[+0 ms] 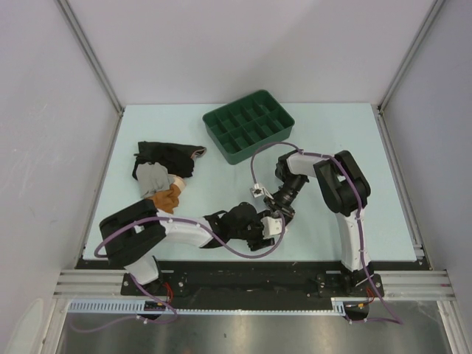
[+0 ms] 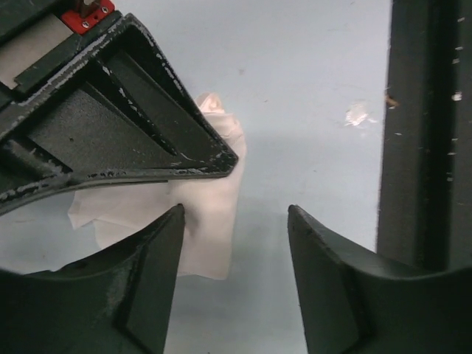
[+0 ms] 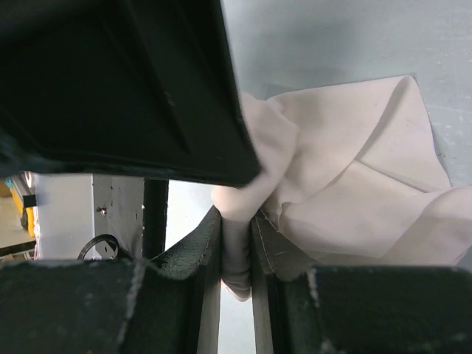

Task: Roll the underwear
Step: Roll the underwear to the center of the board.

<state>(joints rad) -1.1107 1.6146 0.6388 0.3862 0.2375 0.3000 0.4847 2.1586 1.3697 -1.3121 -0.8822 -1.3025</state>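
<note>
Underwear (image 3: pixel 354 169), one; tray (image 1: pixel 262 148), one.

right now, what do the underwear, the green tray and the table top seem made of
The underwear: thin, soft cloth, matte cream; it creases and bunches into folds.
The green tray: likely moulded plastic, smooth; rigid thin dividers, uniform colour.
The table top: hard, smooth, pale bluish, perhaps laminate or painted board; flat, with small scuffs.

Pale blue-green table (image 1: pixel 354 162). A green compartment tray (image 1: pixel 248 125) stands at its far centre. Left of the tray and nearer lies a heap: black garment (image 1: pixel 166 156), grey garment (image 1: pixel 155 177), orange-brown garment (image 1: pixel 168 199). Well nearer than the tray, crumpled white underwear (image 2: pixel 210 228) is held in the right gripper.
</note>
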